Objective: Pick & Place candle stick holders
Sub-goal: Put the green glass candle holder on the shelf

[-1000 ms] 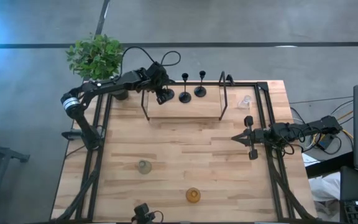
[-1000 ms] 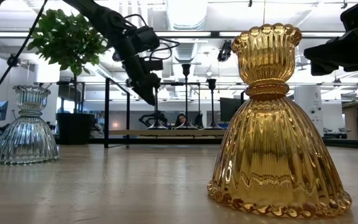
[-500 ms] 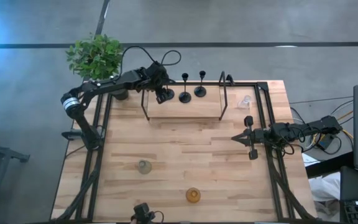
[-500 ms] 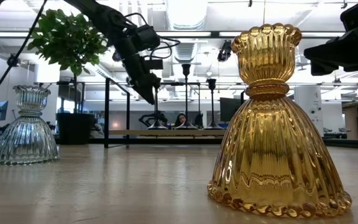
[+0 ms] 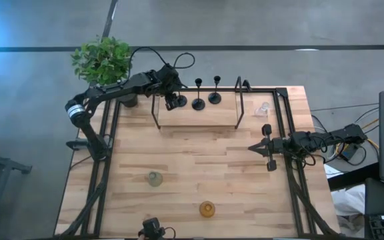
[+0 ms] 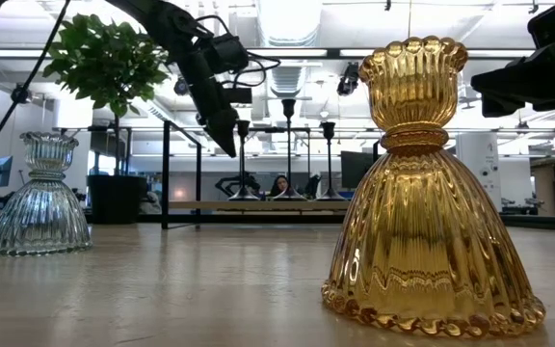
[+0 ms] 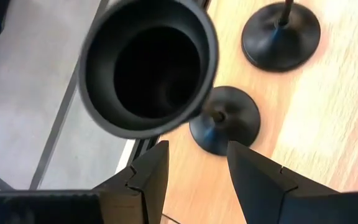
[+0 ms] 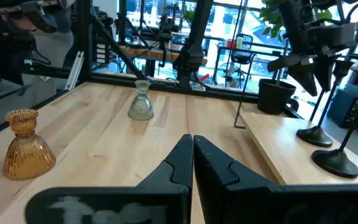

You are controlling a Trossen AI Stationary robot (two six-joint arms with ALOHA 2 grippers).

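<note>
Three black holders stand on their round bases on a raised wooden shelf (image 5: 199, 115) at the table's far side: one (image 5: 181, 100) by my left gripper, two more (image 5: 198, 103) (image 5: 215, 98) to its right. My left gripper (image 7: 194, 152) is open. Its fingers point down beside the first holder's thin stem (image 7: 216, 116), apart from it, with the cup (image 7: 148, 65) near the wrist camera. My right gripper (image 5: 252, 147) is shut and empty at the table's right. Glass holders stand on the table: grey-green (image 5: 154, 179), amber (image 5: 207, 209), clear (image 5: 263, 108).
A black frame (image 5: 239, 100) rims the shelf. A potted green plant (image 5: 102, 60) stands on the table's far left corner. Bare wood lies between the shelf and the two near glass holders. Cables and equipment lie beyond the right edge (image 5: 352, 150).
My left gripper has risen a little and drawn slightly toward the table's left, so the black holder's cup now shows beside its fingers in the low view. The holder stays upright on the shelf.
</note>
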